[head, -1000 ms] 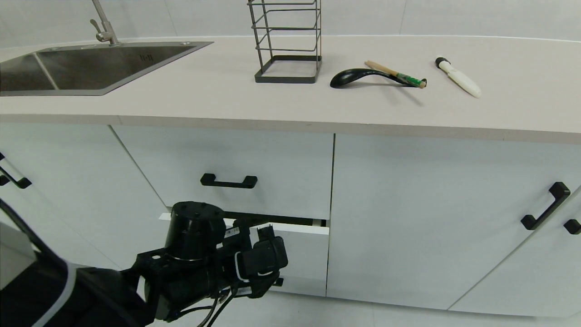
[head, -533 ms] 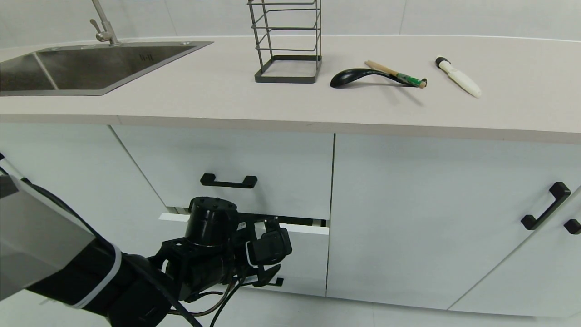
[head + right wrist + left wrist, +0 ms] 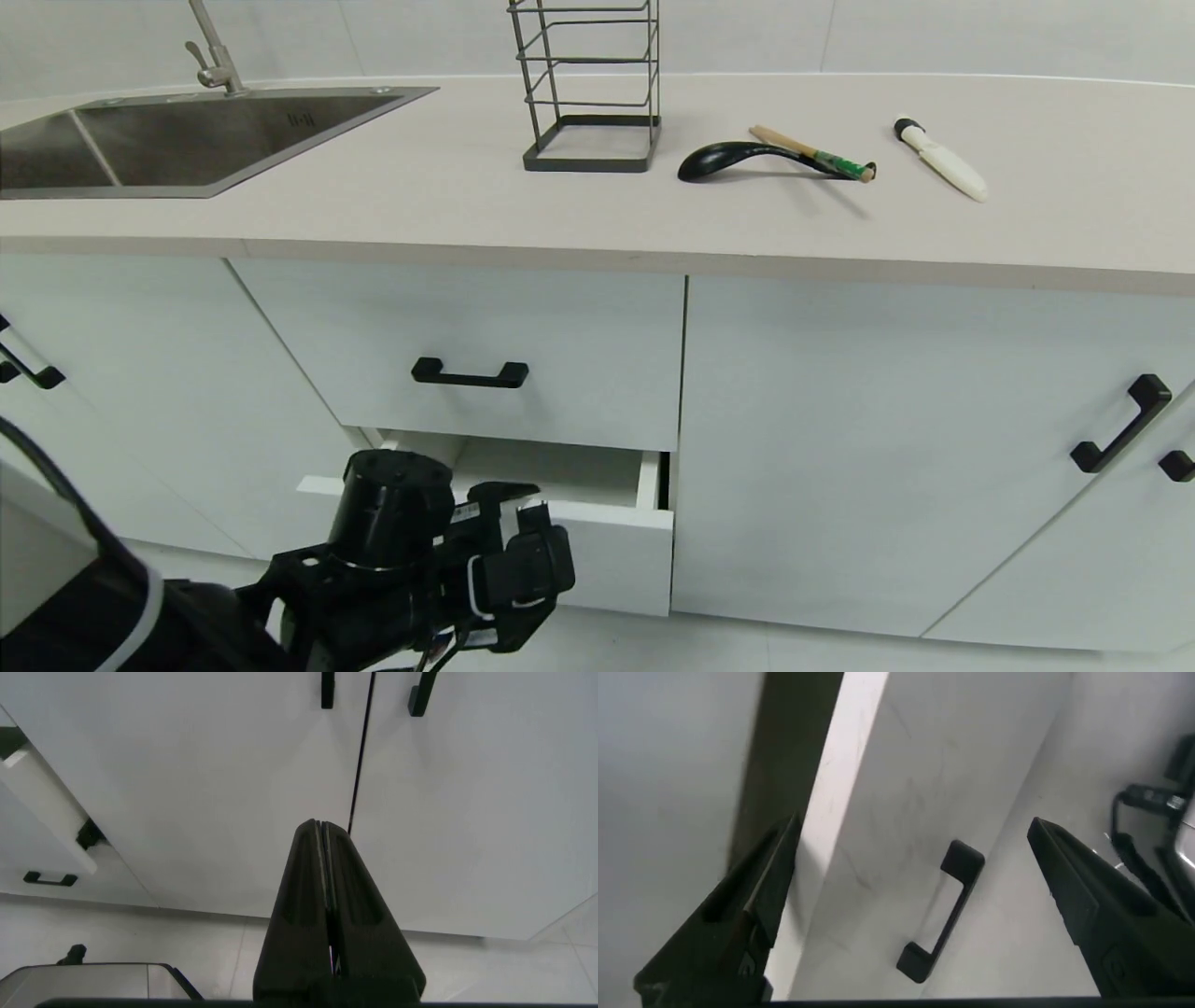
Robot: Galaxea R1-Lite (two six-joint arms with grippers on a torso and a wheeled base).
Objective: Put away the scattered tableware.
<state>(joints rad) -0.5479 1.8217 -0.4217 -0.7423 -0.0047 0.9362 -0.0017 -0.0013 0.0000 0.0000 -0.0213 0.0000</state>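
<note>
Black handle (image 3: pixel 938 910) of part-open lower drawer (image 3: pixel 611 541) just ahead of left tool (image 3: pixel 910 835); spread, straddles handle's long axis, one finger hooked behind the drawer front, pulling it open; right tool (image 3: pixel 322 835) pressed together.

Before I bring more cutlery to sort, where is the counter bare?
Bare: the stretch between sink and wire rack, the front strip along the counter edge, and right of the white utensil. Crowded: black spoon and chopsticks, touching.

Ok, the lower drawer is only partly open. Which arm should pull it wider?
Left. The left gripper, open, has a finger hooked behind the drawer front; the right gripper is shut, facing cabinet doors.
</note>
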